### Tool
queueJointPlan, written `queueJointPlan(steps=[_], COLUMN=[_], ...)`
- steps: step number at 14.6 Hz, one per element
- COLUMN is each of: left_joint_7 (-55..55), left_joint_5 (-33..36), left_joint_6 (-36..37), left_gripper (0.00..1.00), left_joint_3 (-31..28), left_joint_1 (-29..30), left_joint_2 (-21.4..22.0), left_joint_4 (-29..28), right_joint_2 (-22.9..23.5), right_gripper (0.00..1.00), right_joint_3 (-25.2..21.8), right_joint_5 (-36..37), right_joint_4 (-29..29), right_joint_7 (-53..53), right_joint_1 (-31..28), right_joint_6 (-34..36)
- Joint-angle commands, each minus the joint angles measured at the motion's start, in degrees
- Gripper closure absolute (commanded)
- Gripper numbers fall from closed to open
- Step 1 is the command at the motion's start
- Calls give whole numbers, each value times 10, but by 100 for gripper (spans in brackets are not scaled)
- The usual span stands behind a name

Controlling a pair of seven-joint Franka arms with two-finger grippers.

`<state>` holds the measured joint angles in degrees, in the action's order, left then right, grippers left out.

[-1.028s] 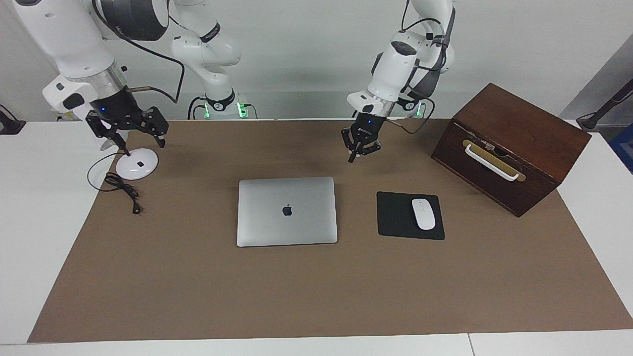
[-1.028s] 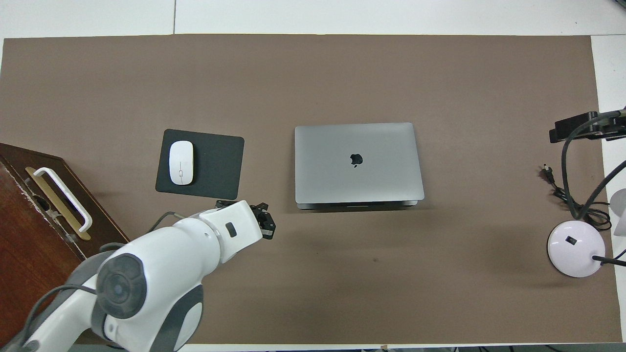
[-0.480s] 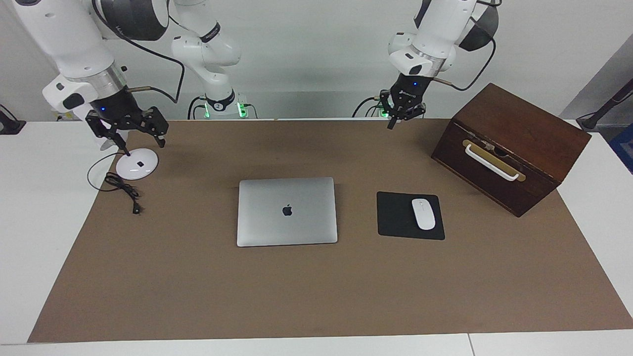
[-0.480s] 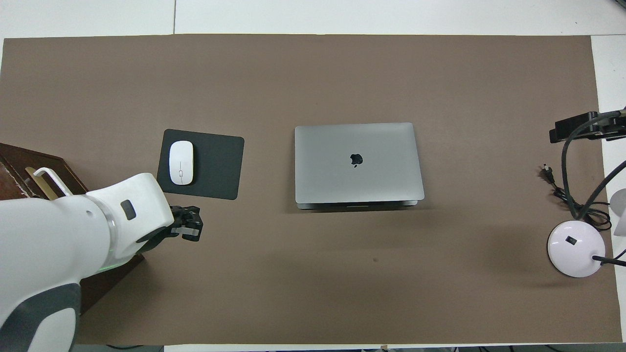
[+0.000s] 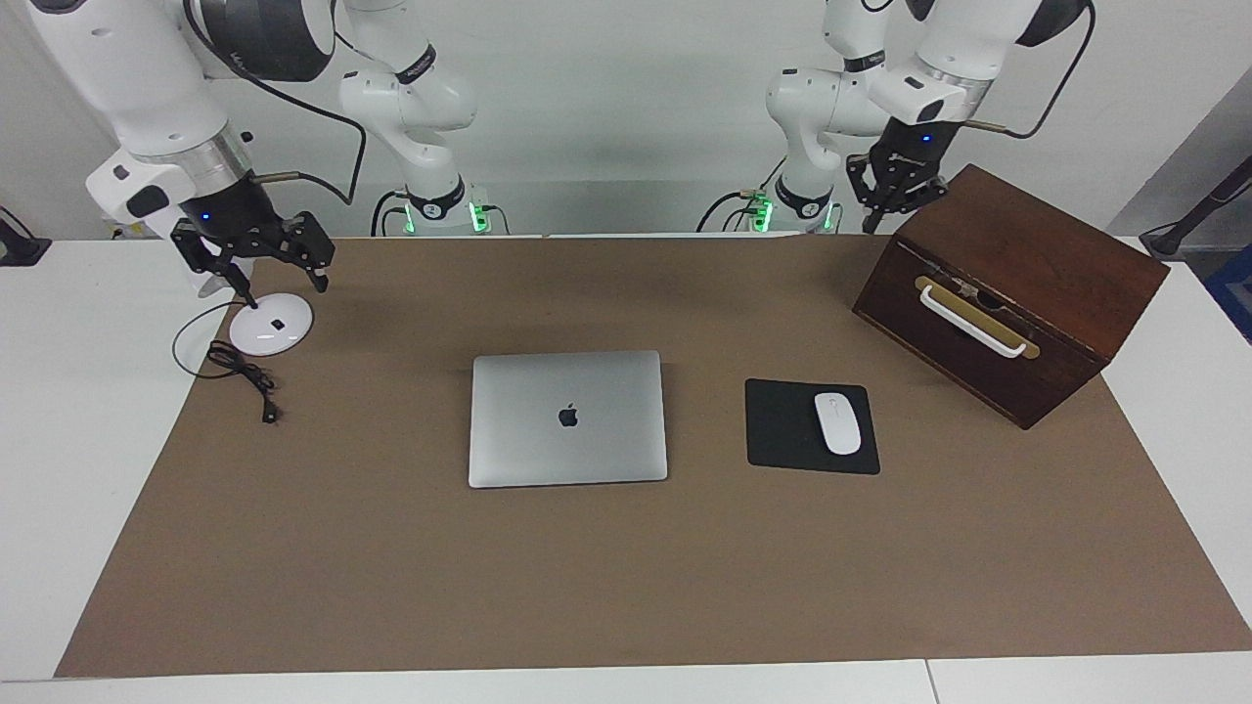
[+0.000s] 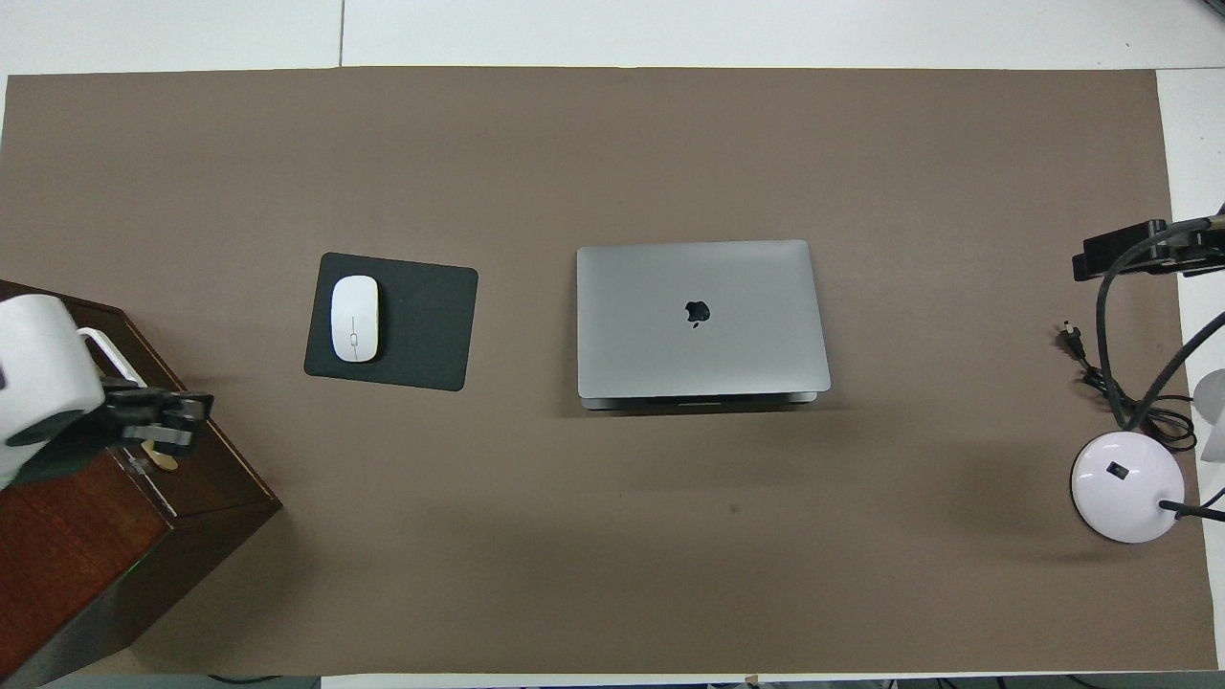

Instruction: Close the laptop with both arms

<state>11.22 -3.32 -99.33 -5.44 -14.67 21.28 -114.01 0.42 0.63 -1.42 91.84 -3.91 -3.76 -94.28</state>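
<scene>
Laptop (image 5: 567, 418): we found it lid-down, flat mid-mat, at nine o'clock of the mouse pad (image 5: 810, 426) in the facing view.
Left gripper (image 5: 895, 200): we saw it pinched together, empty, over the wooden box (image 5: 1017, 293).
Right gripper (image 5: 256, 266): we saw it spread wide, empty, over the lamp's side of the mat.

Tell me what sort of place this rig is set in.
Probably a robot lab table staged as an office desk: a closed laptop, a mouse on a mouse pad, and a desk lamp base.
</scene>
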Motion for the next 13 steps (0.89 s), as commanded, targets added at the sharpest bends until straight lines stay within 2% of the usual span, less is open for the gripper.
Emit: queueJointPlan(steps=[1, 4, 5, 6, 7, 13], left_joint_7=[33, 31, 30, 30, 28, 24], left_joint_5=[8, 8, 8, 8, 9, 8], left_joint_6=[19, 15, 17, 19, 19, 23], left_gripper=[100, 100, 72, 13, 0, 0], left_joint_3=[7, 7, 7, 6, 6, 7], left_joint_1=[68, 107, 118, 121, 126, 134], left_joint_2=[-6, -20, -26, -34, -40, -117], left_joint_4=[19, 43, 55, 66, 73, 145], right_joint_2=[-15, -16, -16, -16, -16, -16], right_gripper=[0, 0, 0, 0, 0, 0], right_joint_3=[6, 6, 6, 6, 6, 6], right_joint_5=[5, 5, 5, 5, 5, 5], right_joint_4=[20, 25, 25, 25, 26, 27], right_joint_7=[8, 7, 7, 7, 7, 4], right_joint_1=[-5, -6, -6, -6, -7, -9], right_joint_6=[-10, -10, -10, -11, -11, -17])
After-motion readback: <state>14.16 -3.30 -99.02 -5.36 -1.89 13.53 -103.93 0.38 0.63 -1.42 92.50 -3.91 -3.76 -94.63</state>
